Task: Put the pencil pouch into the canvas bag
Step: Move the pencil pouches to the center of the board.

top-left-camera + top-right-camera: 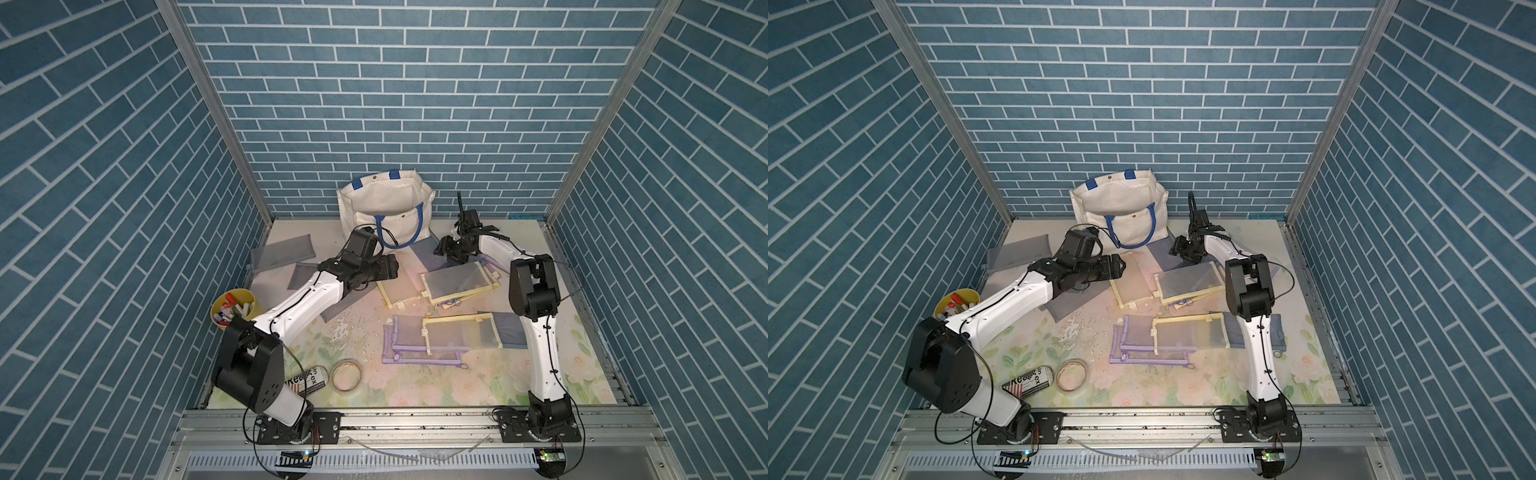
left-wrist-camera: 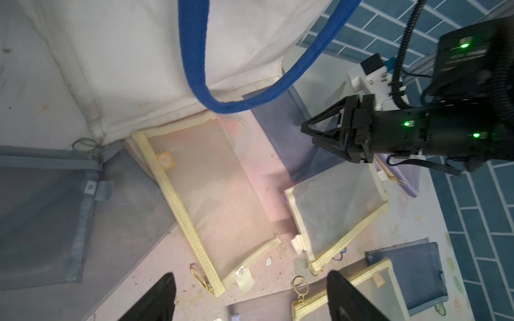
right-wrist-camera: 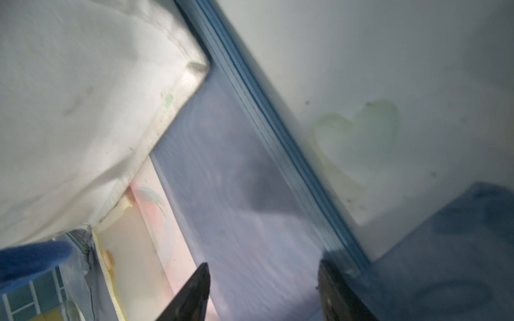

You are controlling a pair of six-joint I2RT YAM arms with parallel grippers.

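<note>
Several flat mesh pencil pouches lay scattered on the surface, none of them in the canvas bag [image 1: 361, 220]. The bag stood upright beyond both tools with its mouth gaping. What showed of its inside in both top views looked empty, though its bottom was hidden. The left tool [image 2: 250, 276] hovered with its jaws spread wide and nothing between them. A yellow-trimmed mesh pencil pouch [image 2: 211, 191] lay flat just ahead of and below it, its far edge against the foot of the bag. The right tool [image 3: 263, 262] was also parted and empty, low over a blue-grey mesh pencil pouch [image 3: 236, 194] just beside the bag's corner. Either pouch appeared empty, thin, light and limp, and would probably droop and fold when lifted. The sheer mesh offered little to pinch, so the stiffer zipper-side binding or a free corner looked the better hold. The bag's blue loop handle [image 2: 194, 55] hung down its front wall and might snag a tool. Well to the left of the left tool, a yellow cup [image 1: 254, 306] held markers.
</note>
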